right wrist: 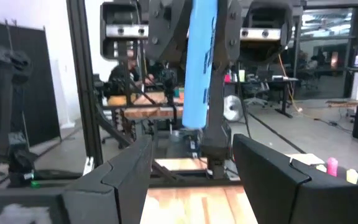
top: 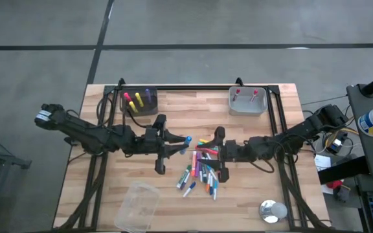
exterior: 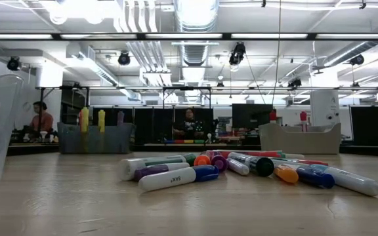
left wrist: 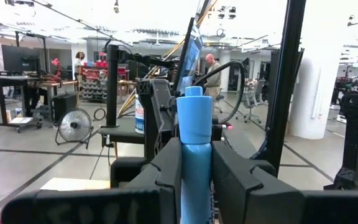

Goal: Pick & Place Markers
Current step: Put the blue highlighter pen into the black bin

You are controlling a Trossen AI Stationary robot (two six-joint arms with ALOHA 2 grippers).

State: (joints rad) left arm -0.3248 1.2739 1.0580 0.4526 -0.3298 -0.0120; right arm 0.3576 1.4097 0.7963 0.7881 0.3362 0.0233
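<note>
The left gripper [top: 185, 144] has its fingers clamped on one blue marker [left wrist: 195, 155] above the bench [top: 109, 188]; right gripper [top: 207, 155] fingers apart, empty, over the marker pile [top: 201, 173]; four markers [top: 138, 99] in the far-left bin [top: 140, 107].

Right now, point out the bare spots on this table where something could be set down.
Bare wood lies between the dark bin and the grey bin along the far edge, and between the clear cup and the round lid at the near edge. The middle is crowded: the marker pile, the left end effector holding a blue marker, and the open right end effector.
</note>
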